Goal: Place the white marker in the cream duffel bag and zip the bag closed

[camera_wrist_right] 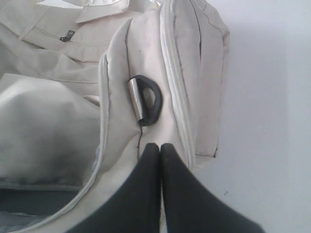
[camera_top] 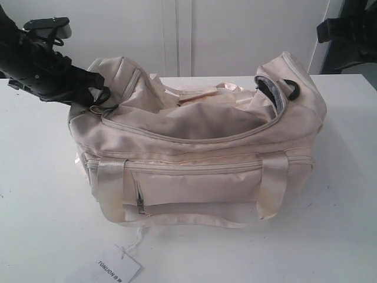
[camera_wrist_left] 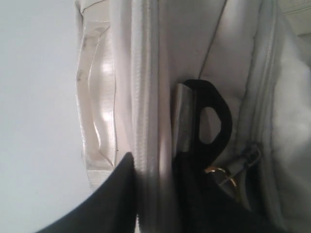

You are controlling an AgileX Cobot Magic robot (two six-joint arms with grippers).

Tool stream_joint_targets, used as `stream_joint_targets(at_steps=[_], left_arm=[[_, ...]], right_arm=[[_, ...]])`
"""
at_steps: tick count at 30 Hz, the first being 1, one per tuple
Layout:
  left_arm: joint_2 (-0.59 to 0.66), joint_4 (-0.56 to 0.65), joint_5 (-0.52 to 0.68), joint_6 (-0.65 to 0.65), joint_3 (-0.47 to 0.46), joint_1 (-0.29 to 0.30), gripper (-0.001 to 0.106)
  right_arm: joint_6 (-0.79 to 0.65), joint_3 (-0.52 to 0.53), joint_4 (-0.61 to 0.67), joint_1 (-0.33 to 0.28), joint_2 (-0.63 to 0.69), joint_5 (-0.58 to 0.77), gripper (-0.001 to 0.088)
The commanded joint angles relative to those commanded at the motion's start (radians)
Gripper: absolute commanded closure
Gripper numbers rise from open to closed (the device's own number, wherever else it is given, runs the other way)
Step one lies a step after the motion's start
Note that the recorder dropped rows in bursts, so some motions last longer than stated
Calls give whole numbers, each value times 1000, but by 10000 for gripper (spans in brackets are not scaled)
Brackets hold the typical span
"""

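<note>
Zipping next: your left hand point(camera_wrist_left: 153, 167) straddles a cream duffel bag point(camera_top: 194, 177) seam point(camera_wrist_left: 146, 97), grip unclear; shift onto the gold ring pull point(camera_wrist_left: 222, 175) just beside it, bracing with your right hand point(camera_wrist_right: 159, 148), pinched empty. No white marker shows.

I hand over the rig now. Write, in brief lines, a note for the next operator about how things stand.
Left hand: appears clamped on a seam at the left end of the cream duffel bag, beside the gold ring pull.
Right hand: shut, empty, near the bag's right end.
White marker: not in view; possibly inside the bag.
Done: marker step unconfirmed.
Left: top zip open at the right end, dark lining showing; zip it closed.
</note>
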Motion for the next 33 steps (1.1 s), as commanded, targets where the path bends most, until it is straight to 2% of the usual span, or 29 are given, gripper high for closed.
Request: stream_joint_targets(at_steps=[2,4,24,28,33], left_arm=[[0,-12,0,0,0,0,1004],[0,-20,-1,0,0,0,1053],[0,-262,1,13,0,9,1053],[0,-438,27,126,0,54,1053],[0,-721,130,354,0,119,1053]], right_arm=[[0,0,0,0,0,0,868],[0,0,0,0,0,0,868],[0,0,0,0,0,0,868],[0,0,0,0,0,2,868],[0,0,6,0,0,2,868]])
